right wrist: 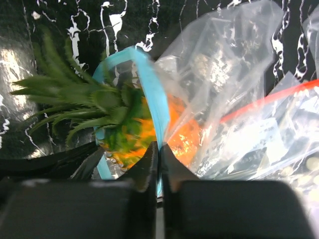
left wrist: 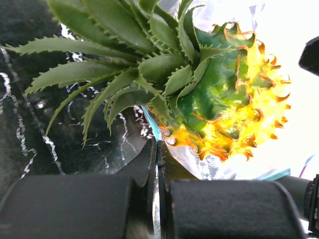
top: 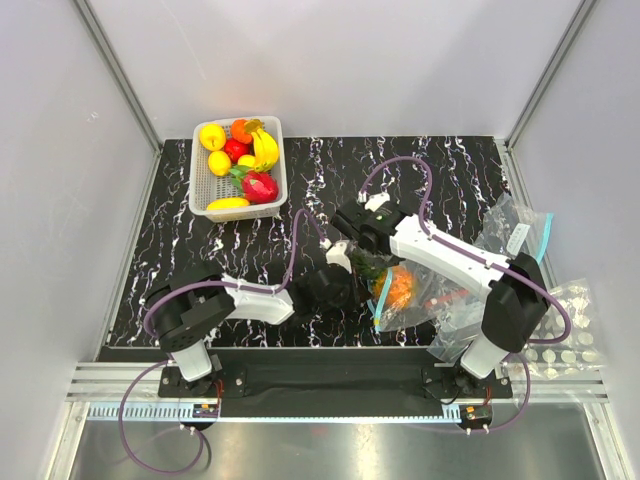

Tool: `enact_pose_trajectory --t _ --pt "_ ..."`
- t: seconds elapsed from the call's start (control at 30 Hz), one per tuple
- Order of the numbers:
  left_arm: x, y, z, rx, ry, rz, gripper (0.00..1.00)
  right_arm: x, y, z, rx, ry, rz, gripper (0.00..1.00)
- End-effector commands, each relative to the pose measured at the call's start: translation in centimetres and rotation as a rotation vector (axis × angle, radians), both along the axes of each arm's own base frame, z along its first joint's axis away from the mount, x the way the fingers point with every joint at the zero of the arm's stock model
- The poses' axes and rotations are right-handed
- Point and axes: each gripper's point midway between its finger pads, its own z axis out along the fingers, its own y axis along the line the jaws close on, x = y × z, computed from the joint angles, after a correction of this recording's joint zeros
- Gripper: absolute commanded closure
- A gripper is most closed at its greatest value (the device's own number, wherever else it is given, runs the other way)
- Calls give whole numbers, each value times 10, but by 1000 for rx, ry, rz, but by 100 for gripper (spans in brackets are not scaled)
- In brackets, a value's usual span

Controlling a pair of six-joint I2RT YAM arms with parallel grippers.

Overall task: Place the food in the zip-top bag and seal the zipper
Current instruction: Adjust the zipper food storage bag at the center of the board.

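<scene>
While the pineapple (left wrist: 224, 104) sat body-first in the zip-top bag (right wrist: 219, 55), crown outside, left gripper (left wrist: 157, 149) and right gripper (right wrist: 159, 152) each pinched the zipper (right wrist: 149, 84). Film looked limp, slippery (toy light); stiffer strip judged the better hold.

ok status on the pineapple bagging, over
left end effector shut on zipper, right end effector likewise. pineapple body inside zip-top bag, crown sticking out. crown across the mouth, likely blocks sealing.
</scene>
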Motion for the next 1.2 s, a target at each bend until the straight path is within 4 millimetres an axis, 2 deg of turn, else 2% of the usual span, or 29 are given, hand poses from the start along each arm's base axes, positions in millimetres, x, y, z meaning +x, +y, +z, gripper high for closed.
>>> enact_pose_trajectory --t 0.0,0.1,0.13,0.17,0.2,0.3,0.33,0.4,0.43,0.47,0.57,0.6,0.63,0.7,0.77,0.87,0.97,1.0,1.07,1.13,1.17 --pt "14 -9 46 -54 -100 21 100 8 0 30 20 -95 -18 100" --pt "19 -1 63 -22 -145 34 100 9 -1 42 37 -121 -18 100" --pt "22 2 76 -24 -169 44 100 10 1 49 65 -144 -14 100" --pt "21 8 74 19 -168 44 100 11 3 53 78 -158 -11 100" --pt "26 6 91 27 -202 42 100 13 5 60 99 -175 -5 100" --pt "30 22 114 97 -258 54 100 19 21 79 213 -222 25 100" --pt "34 25 139 78 -294 76 100 21 27 87 256 -243 35 100" --pt "33 39 151 138 -321 70 100 26 29 96 292 -270 27 100" --pt "36 42 180 114 -354 86 100 30 29 103 323 -293 19 100" --pt "32 51 181 161 -348 75 100 33 30 106 344 -300 22 100" --pt "29 70 214 201 -378 63 100 47 22 115 452 -301 -1 100" --pt "32 78 218 223 -382 61 100 52 16 115 486 -289 -13 100" --pt "31 86 227 224 -385 67 100 54 14 124 515 -312 -12 100" --pt "35 104 236 250 -376 73 100 55 12 136 535 -328 -4 100" --pt "31 113 246 235 -367 49 100 56 13 143 538 -322 12 100" --pt "36 127 260 242 -371 44 100 56 30 159 603 -296 59 100" --pt "35 128 256 257 -349 13 100 54 43 181 689 -311 86 100" --pt "37 128 249 261 -333 9 100 53 44 190 711 -328 96 100" --pt "34 120 243 224 -312 -25 100 52 42 199 713 -349 106 100" --pt "28 113 239 179 -296 -60 100 52 31 211 684 -390 96 100" --pt "28 107 244 143 -303 -70 100 52 27 214 671 -408 93 100"
